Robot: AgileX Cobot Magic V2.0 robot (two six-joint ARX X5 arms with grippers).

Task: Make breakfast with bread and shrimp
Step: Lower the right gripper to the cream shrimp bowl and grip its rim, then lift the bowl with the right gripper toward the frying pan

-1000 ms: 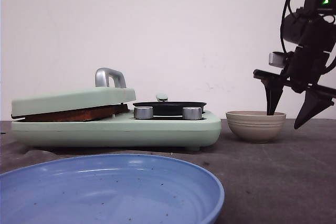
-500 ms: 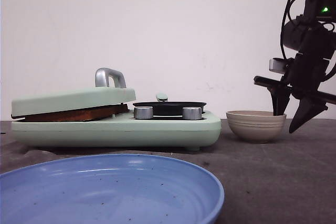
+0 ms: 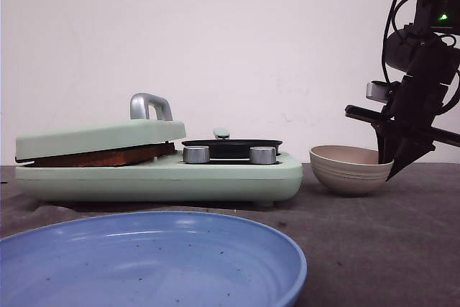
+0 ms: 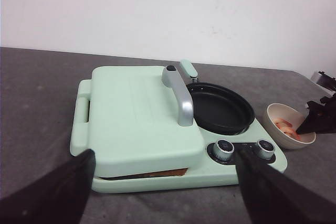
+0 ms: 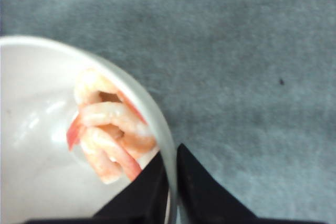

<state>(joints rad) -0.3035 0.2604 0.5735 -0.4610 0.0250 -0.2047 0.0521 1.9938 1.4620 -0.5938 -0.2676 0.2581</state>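
A beige bowl holds several pink shrimp and stands tilted on the table right of the mint-green sandwich maker. My right gripper is shut on the bowl's rim, one finger inside and one outside; in the front view this gripper is at the bowl's right edge. The bread shows only as a browned edge under the closed lid. My left gripper hangs open in front of the sandwich maker, holding nothing.
A black round pan sits in the sandwich maker's right half, behind two silver knobs. A large blue plate lies at the front. The lid carries a silver handle. A white wall stands behind the table.
My right gripper came down and closed onto the bowl's right rim. The bowl, level before, now tilts with its left side raised.
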